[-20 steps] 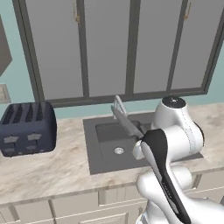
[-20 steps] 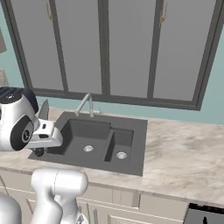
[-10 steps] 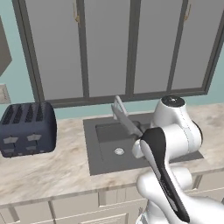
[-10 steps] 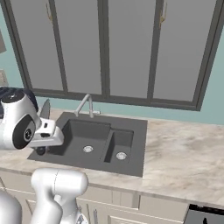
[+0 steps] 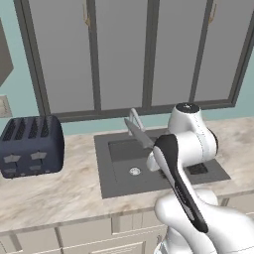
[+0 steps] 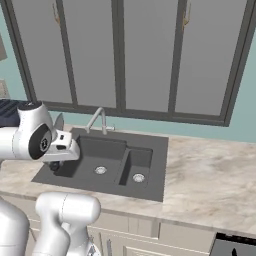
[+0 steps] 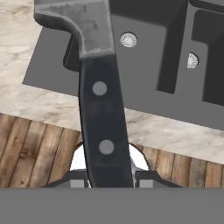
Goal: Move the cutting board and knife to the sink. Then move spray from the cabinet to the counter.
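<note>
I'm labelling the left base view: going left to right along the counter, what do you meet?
Dark blue four-slot toaster → bare beige marble-patterned counter → dark grey double-basin sink → white robot arm.

a: what does the arm [image 5: 186, 149] look like?

b: glossy white shells, rounded and bulbous at each joint. a black band runs lengthways down the nearer link. the top joint carries a dark round cap.

a: and from the other side?

b: the same white casing; one joint end shows a dark grey disc with a small pale centre. a thick white cylinder stands lower down.

a: the tool [image 7: 107, 181]?

b: pale grey, boxy at its base.
</note>
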Tool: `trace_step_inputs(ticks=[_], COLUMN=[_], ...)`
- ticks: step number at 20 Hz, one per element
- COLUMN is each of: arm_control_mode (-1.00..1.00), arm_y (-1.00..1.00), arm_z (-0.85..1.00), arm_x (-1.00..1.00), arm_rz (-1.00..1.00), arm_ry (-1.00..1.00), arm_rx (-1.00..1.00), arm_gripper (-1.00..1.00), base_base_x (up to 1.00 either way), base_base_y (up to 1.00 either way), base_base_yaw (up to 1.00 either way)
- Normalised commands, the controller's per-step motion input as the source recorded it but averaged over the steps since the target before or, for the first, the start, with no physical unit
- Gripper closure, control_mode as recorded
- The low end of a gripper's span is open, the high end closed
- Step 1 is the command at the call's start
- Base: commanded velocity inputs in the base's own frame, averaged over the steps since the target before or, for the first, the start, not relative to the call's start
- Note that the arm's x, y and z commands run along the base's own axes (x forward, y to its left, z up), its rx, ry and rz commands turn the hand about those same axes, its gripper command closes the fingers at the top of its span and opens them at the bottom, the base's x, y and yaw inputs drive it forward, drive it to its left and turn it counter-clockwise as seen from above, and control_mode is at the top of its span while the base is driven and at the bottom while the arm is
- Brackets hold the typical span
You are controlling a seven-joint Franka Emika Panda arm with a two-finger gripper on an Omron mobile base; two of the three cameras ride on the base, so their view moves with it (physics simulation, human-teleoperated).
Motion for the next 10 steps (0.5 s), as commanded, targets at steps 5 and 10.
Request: trace_step_inputs(ticks=[5, 10], arm_control_mode=[-1.0, -1.0], arm_y=[0.34, 0.38], arm_z=[-0.23, -0.33], arm_x=[0.75, 0.67], arm_rz=[-0.02, -0.03], arm_ry=[0.09, 0.07], arm_rx=[-0.01, -0.02], arm_gripper=[1.0, 1.0], base_base_x=[0.0, 0.0], base_base_y=[0.0, 0.0], base_base_yaw=[0.0, 0.0])
